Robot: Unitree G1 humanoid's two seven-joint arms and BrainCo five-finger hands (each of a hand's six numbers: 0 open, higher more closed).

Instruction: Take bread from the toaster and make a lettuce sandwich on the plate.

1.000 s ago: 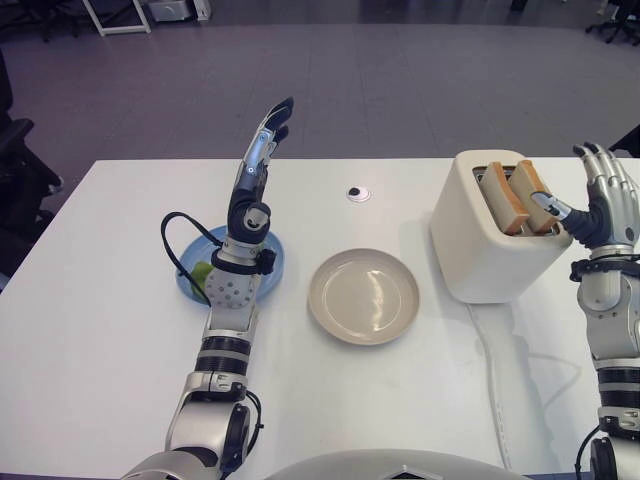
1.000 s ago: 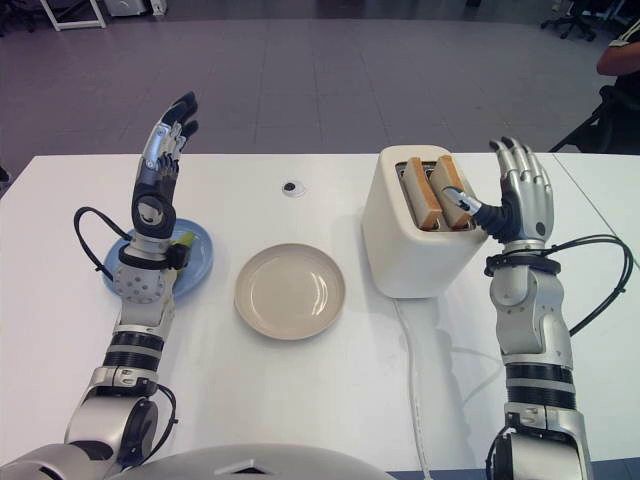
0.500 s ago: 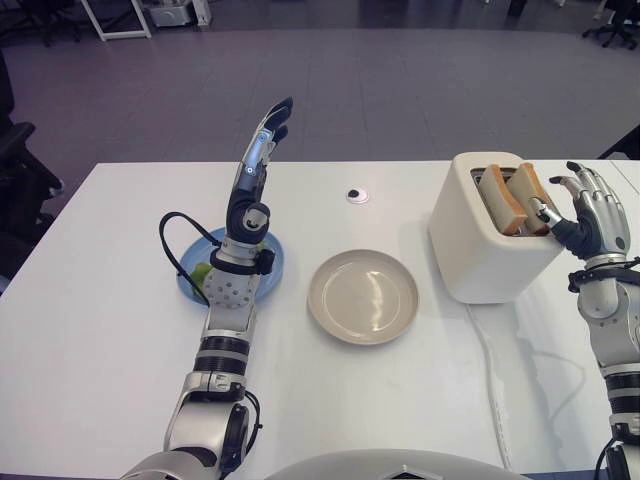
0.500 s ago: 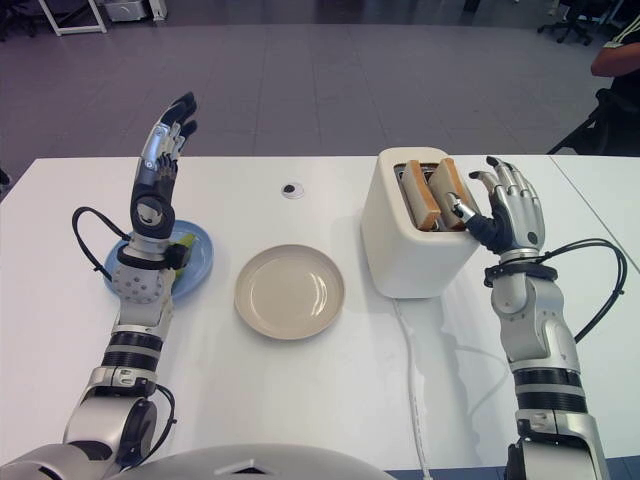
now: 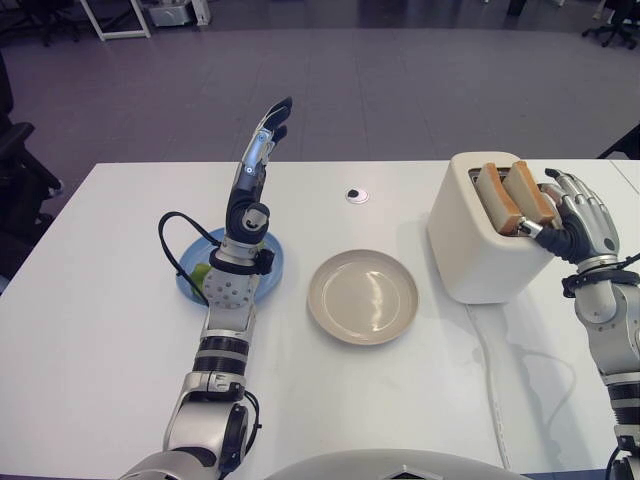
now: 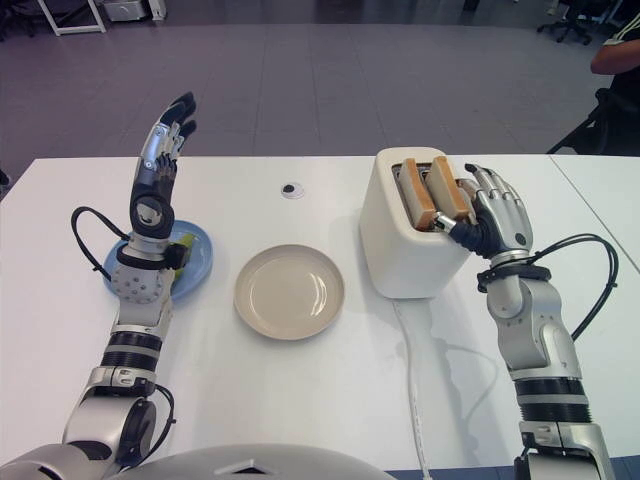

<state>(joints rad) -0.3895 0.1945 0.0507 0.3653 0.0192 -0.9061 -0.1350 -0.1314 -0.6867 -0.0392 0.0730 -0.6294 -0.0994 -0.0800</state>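
One white table (image 5: 100, 330). One left hand (image 5: 250, 190) stands upright, fingers straight and pressed together, holding nothing, over one round blue plate (image 5: 275, 262) bearing green lettuce (image 5: 202, 272). One round beige plate (image 5: 363, 296) lies at its 3 o'clock, with bare table around it. One cream toaster (image 5: 480, 255) holds two toasted bread slices (image 5: 497, 195). The right hand (image 5: 580, 215) fingers are open around the right slice (image 5: 527, 190), near the table's right edge.

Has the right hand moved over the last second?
Yes. The right hand has dropped and shifted left toward the toaster, its fingers now closing on the right slice of bread.
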